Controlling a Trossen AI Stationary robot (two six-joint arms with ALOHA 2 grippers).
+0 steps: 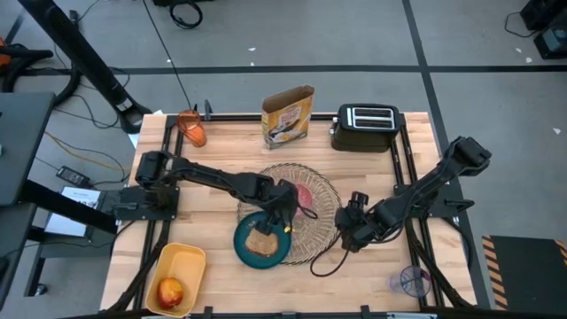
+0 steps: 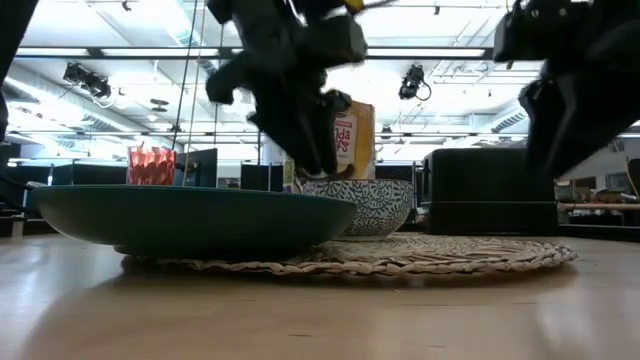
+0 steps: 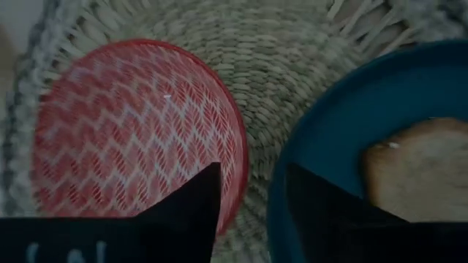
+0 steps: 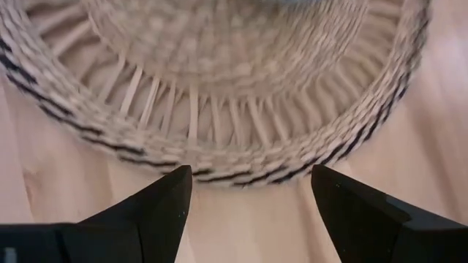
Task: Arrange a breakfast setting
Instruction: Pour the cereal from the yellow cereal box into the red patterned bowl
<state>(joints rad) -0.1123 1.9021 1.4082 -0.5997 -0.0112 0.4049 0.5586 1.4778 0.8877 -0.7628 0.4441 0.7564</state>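
Note:
The round woven straw placemat point(image 1: 321, 220) lies mid-table. The teal plate point(image 1: 241, 241) with the brown toast slice point(image 1: 262, 243) rests on the mat's near-left edge. The small pink bowl point(image 1: 306, 195) stands on the mat beside the plate. My left gripper point(image 1: 285, 217) is open above the bowl's near rim. In the left wrist view point(image 3: 252, 212) one finger stands over the bowl point(image 3: 131, 131) and the other over the plate point(image 3: 329, 146). My right gripper point(image 1: 347, 232) is open, low at the mat's right edge point(image 4: 241, 164). The orange cup point(image 1: 191, 129) stands at the far left. The red apple point(image 1: 170, 291) sits in a yellow container.
A cereal box point(image 1: 288, 115) and a black toaster point(image 1: 365, 127) stand along the far edge. The yellow container point(image 1: 182, 266) sits at the near left corner. A black cable point(image 1: 323, 263) loops past the mat's near-right side. A purplish item point(image 1: 411, 282) lies at the near right.

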